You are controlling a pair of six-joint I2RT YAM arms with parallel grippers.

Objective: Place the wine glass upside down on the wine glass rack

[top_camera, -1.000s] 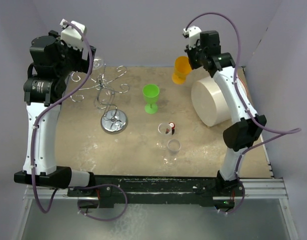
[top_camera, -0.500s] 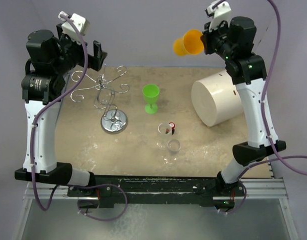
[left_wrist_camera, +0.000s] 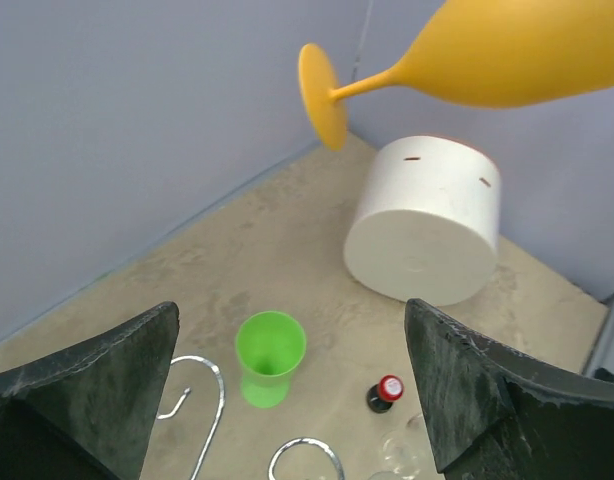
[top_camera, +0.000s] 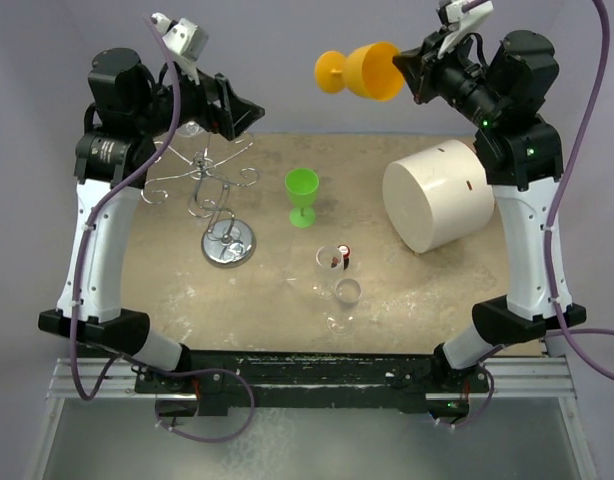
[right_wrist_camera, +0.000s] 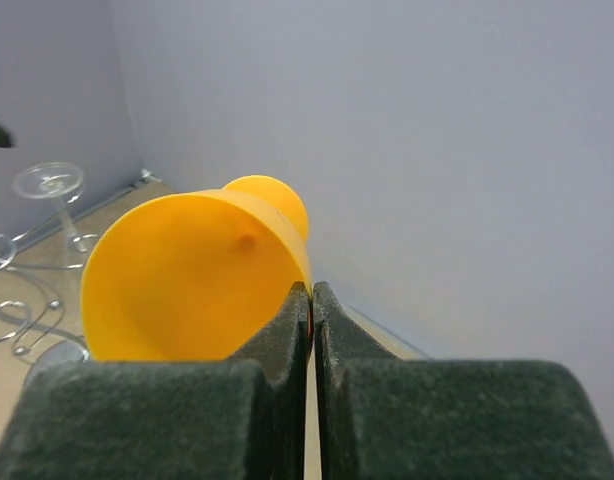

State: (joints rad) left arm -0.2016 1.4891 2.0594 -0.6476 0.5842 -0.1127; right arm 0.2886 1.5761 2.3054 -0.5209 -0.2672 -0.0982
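Note:
The orange wine glass (top_camera: pixel 372 72) hangs high above the table's back edge, tipped on its side with its foot pointing left. My right gripper (top_camera: pixel 407 68) is shut on its rim; the right wrist view shows the pads pinching the bowl wall (right_wrist_camera: pixel 177 280). The glass also shows at the top of the left wrist view (left_wrist_camera: pixel 507 55). The silver wine glass rack (top_camera: pixel 229 243) stands at the back left, with curled wire arms (left_wrist_camera: pixel 212 385). My left gripper (top_camera: pixel 249 108) is open and empty, raised above the rack, left of the glass's foot.
A green cup (top_camera: pixel 302 190) stands mid-table. A big white cylinder (top_camera: pixel 437 205) lies at the right. Two clear glasses (top_camera: pixel 346 295) and a small red-capped bottle (top_camera: pixel 344 255) stand nearer the front. A clear glass (right_wrist_camera: pixel 49 182) stands foot-up at the rack.
My right gripper has lifted the orange glass off the table's back and tipped it sideways, foot to the left. My left gripper has risen and swung right above the rack.

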